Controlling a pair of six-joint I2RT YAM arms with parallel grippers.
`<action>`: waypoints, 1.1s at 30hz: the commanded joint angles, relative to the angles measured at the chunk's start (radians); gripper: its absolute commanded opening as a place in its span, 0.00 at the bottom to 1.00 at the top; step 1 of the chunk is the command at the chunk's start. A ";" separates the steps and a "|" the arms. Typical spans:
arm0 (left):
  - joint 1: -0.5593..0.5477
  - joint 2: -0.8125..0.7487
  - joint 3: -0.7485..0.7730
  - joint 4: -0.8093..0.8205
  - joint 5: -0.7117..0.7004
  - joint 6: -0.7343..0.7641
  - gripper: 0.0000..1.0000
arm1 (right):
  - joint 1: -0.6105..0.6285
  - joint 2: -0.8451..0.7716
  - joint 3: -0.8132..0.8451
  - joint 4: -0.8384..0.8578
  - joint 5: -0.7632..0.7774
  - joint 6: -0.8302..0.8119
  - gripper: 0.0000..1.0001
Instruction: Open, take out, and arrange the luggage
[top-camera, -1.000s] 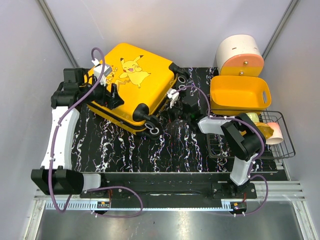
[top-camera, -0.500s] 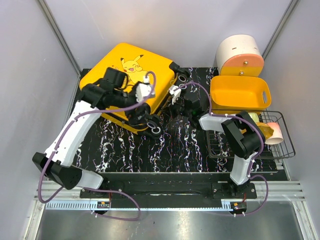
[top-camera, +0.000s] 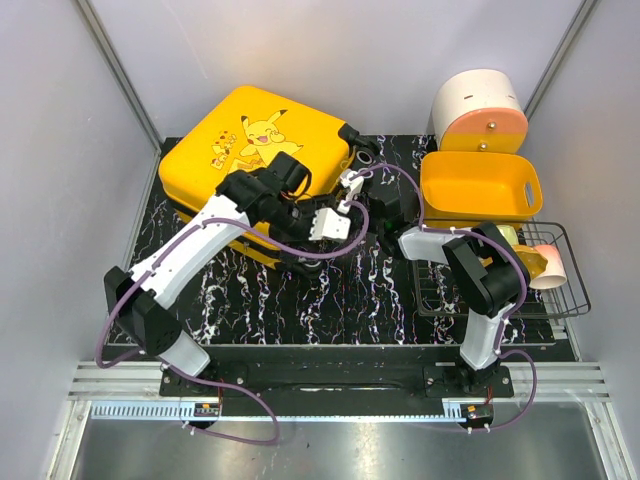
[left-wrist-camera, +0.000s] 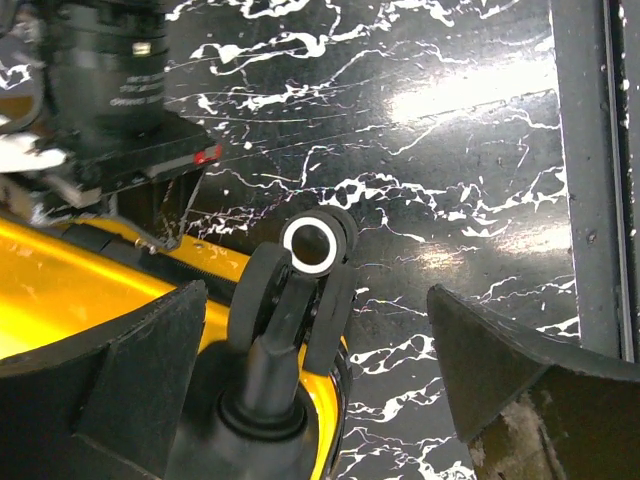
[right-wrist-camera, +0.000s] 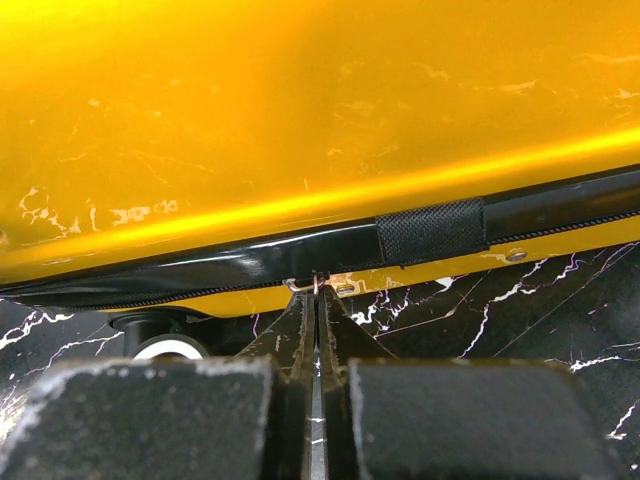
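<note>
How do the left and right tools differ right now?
Jaws: the left tool is wide open, holding nothing; the right tool is shut. Target: the left tool frames a suitcase wheel between its fingers without touching it; the right tool pinches what looks like the zipper pull on the seam. Shared: both are at the yellow suitcase edge.

Colours and patterns. We mark the luggage (top-camera: 322, 142) as glossy yellow, its lid printed with a yellow cartoon character and its seam band black. Its wheel (left-wrist-camera: 310, 247) is black with a white hub. The tabletop (top-camera: 330, 300) is black, veined white like marble. The plastic basket (top-camera: 478, 190) is yellow, and the drum (top-camera: 480, 110) white over peach.
</note>
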 joint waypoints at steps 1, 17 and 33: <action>-0.016 0.034 -0.022 -0.029 -0.025 0.115 0.93 | -0.032 -0.023 0.040 0.086 0.093 -0.011 0.00; 0.203 -0.056 -0.189 -0.080 -0.226 0.222 0.62 | -0.102 -0.023 0.021 0.167 0.256 -0.123 0.00; 0.499 -0.277 -0.382 -0.120 -0.212 0.414 0.39 | -0.164 0.067 0.064 0.294 0.421 -0.214 0.00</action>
